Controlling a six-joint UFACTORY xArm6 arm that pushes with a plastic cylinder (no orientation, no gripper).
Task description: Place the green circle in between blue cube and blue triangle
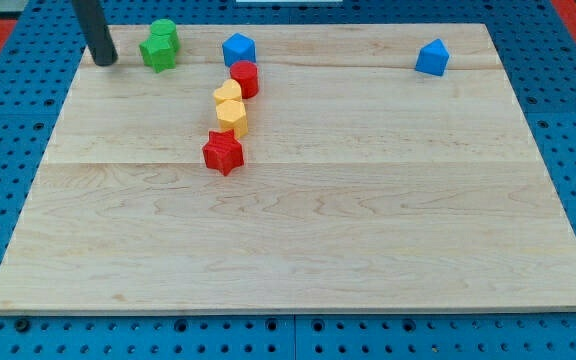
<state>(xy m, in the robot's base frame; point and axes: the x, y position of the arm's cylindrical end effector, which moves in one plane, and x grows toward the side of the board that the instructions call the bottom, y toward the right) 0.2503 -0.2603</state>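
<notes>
Rod-shaped, the end effector is a plain dark stick with nothing to open or close and nothing held; my tip (pixel 105 62) rests at the far left of the worktop's (pixel 298 240) top edge, just to the view's left of the green pair and apart from them. Its upper part is cut off by the view's top.

Two green blocks sit touching near the top left: a green star-like block (pixel 154 51) in front and the green circle (pixel 165 31) right behind it, partly hidden, so only its rounded top shows clearly. Which of the two blue pieces is the cube and which the triangle can be made out; the left one looks like a cube, and only the right one is peaked. One blue block (pixel 238 49) stands near the greens to the view's right, the other blue block (pixel 432 57) well apart near the top right.

Just below the nearer blue block a line of pieces runs downward: a red cylinder (pixel 245 78), a yellow heart (pixel 227 95) touching it, a yellow block (pixel 233 117) of unclear shape, then a red star (pixel 223 152). The red cylinder lies near the nearer blue block, beside the stretch of board between the two blues.
</notes>
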